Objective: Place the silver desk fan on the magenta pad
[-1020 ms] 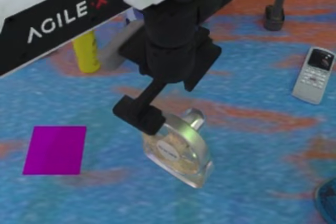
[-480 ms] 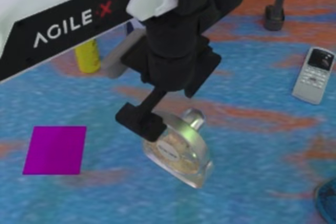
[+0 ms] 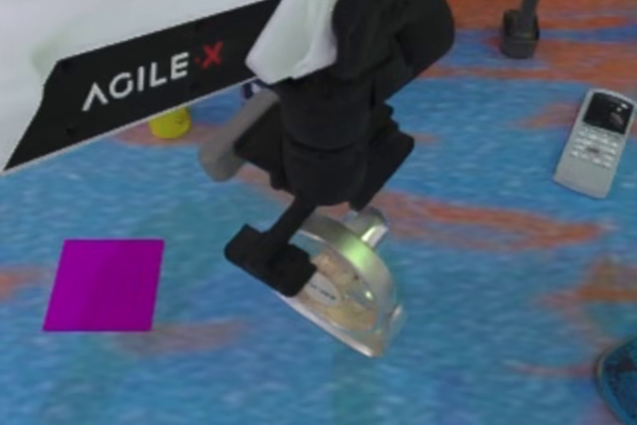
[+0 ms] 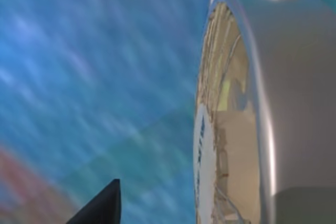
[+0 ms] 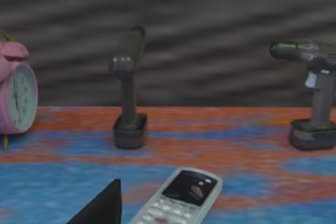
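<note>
Over the last second the left arm has swung in and down, so the left end effector (image 3: 299, 258) now sits right at the silver desk fan (image 3: 348, 286), where a moment ago its dark finger was only at the fan's upper left edge. The fan itself has not moved; it sits in the same spot on the bench (image 3: 478, 345), near the middle and a bit toward the front. So my guess is that the arm is getting ready to grab the fan, and the lift has not started. In the left wrist view the fan's shiny ring (image 4: 283, 103) fills one side, and one dark fingertip (image 4: 102, 205) shows with bare bench between it and the fan, so the fingers look spread apart and not squeezing anything. The magenta pad (image 3: 104, 284) lies flat on the left side of the bench, well apart from the fan, with nothing on it. The fan has a round silver frame, a tan-gold grille, a pale label in the middle and a short knob (image 3: 368, 224) on its far side. The right arm is parked off to the right; I cannot tell how its fingers stand.
</note>
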### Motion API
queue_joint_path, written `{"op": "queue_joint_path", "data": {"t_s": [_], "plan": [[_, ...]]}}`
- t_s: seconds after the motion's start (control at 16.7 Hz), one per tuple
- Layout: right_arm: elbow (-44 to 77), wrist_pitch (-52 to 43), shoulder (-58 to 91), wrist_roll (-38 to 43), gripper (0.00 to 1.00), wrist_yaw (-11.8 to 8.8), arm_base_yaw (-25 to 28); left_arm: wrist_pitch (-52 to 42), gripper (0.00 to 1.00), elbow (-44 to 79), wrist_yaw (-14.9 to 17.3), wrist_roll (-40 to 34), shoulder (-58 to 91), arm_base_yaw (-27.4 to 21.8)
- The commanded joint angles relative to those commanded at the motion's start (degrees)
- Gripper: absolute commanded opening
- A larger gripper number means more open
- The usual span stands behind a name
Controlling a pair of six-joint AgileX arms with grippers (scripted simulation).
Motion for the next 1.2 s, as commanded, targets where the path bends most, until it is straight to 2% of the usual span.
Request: {"op": "queue_joint_path", "data": {"t_s": [0.06,0.84,1.2], "plan": [[0.0,0.0,0.0,0.0,1.00,0.0,0.0,0.0,1.00,0.0,0.0,0.0,0.0,0.0],[0.0,0.0,0.0,0.0,1.00,0.0,0.0,0.0,0.02,0.0,0.0,0.0,0.0,0.0],[0.0,0.0,0.0,0.0,1.00,0.0,0.0,0.0,0.00,0.0,0.0,0.0,0.0,0.0]]}}
